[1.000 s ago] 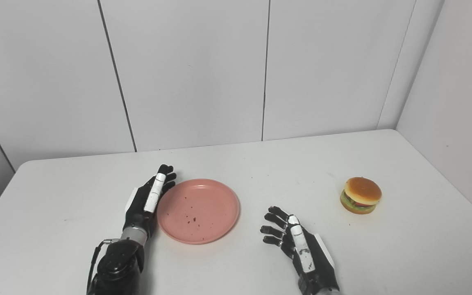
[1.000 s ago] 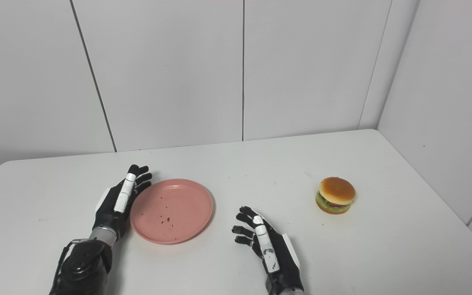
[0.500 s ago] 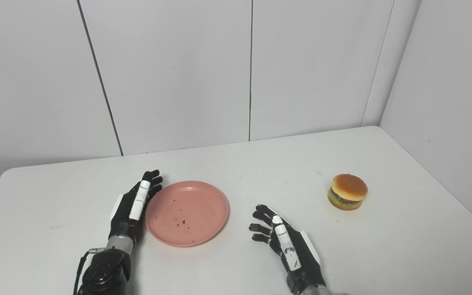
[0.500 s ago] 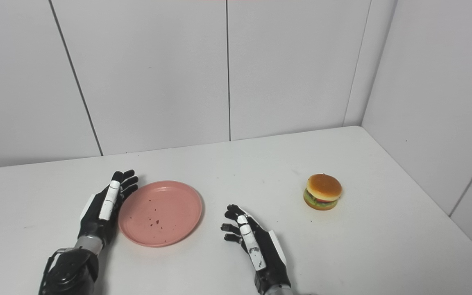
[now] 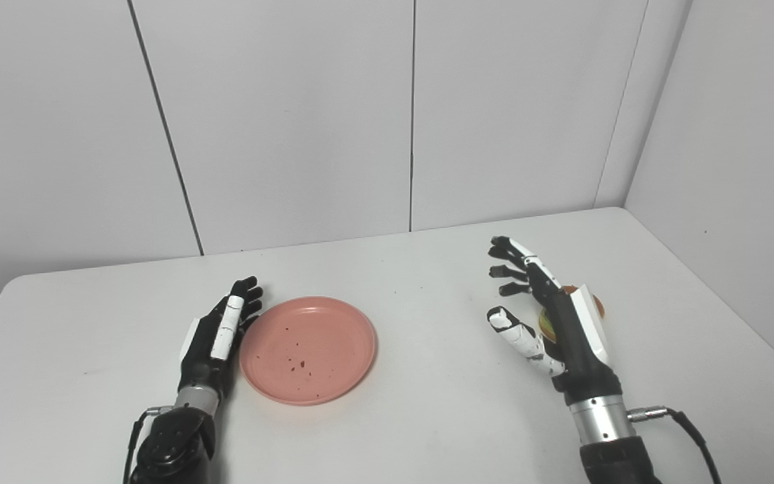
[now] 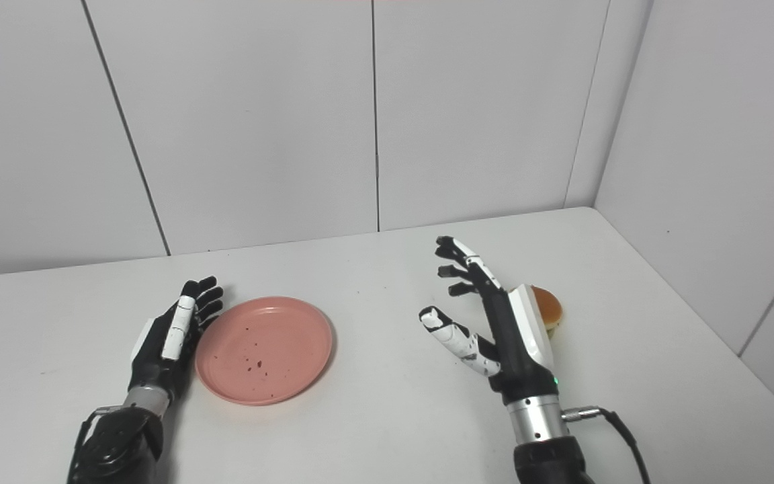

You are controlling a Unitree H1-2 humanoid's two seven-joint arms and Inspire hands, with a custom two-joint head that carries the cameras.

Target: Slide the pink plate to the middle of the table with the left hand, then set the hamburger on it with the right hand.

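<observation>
The pink plate (image 5: 308, 349) lies flat on the white table (image 5: 427, 417), left of centre, with dark specks on it. My left hand (image 5: 218, 331) rests open on its edge against the plate's left rim, fingers straight. My right hand (image 5: 548, 316) is raised above the table with fingers spread, open and holding nothing. It stands in front of the hamburger (image 6: 549, 308), which shows only as an orange sliver of bun behind the hand.
White wall panels close the table at the back and along the right side. The table's right edge (image 5: 709, 296) runs near the hamburger. Bare tabletop lies between the plate and my right hand.
My right hand has lifted off the table and swung right and forward, now covering most of the hamburger. The left hand and the plate have stayed put. The camera shifted earlier.
</observation>
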